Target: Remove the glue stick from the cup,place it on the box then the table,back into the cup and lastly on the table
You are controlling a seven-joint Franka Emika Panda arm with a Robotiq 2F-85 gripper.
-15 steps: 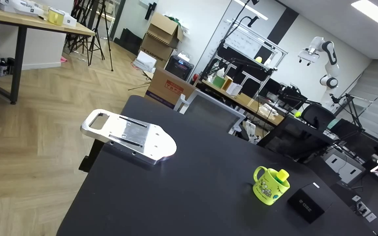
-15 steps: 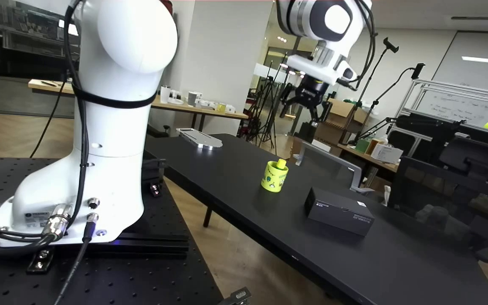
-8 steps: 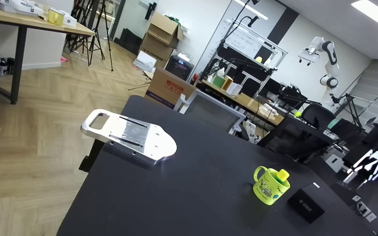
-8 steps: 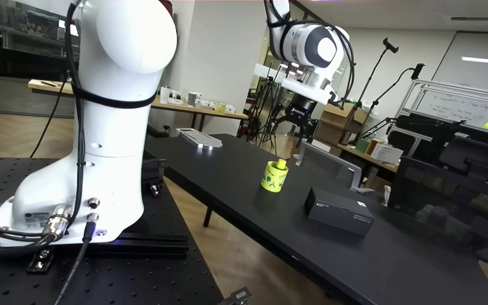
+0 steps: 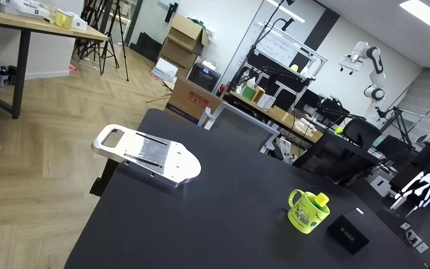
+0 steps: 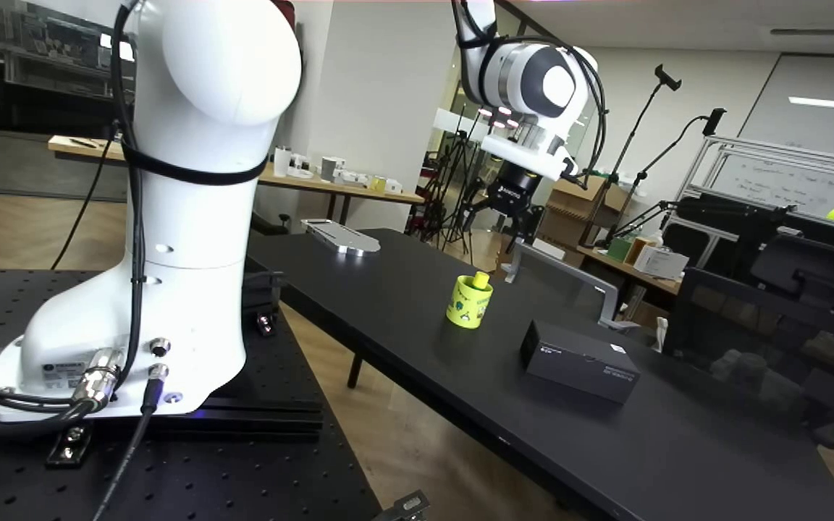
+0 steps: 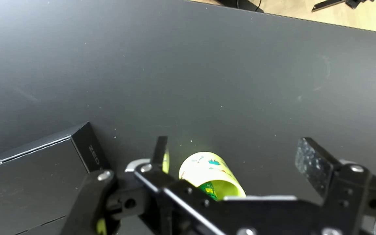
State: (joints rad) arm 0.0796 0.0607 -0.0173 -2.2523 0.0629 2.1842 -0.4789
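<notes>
The glue stick [image 5: 320, 201] stands on end in the cup [image 6: 469, 305], its yellow cap [image 6: 481, 279] clear of the rim in both exterior views. The claw [image 7: 234, 151] hangs above the tabletop [image 6: 388, 307], its fingers [image 7: 310, 160] spread wide and gripping nothing.

In the wrist view the cup lies below, in the gap between the fingers and closer to the one on that picture's left. A green strip of the stick shows inside the mouth; the cap is hidden behind the claw's linkage. The box [image 6: 578, 363] sits near the cup, apart from it, out past that same finger.

The coming move probably turns on this offset: with the stick's long axis roughly upright, the claw would need to shift toward the nearer finger's side, then descend with a finger on each side of the cap. Dropped off-centre, a finger could catch the rim.
</notes>
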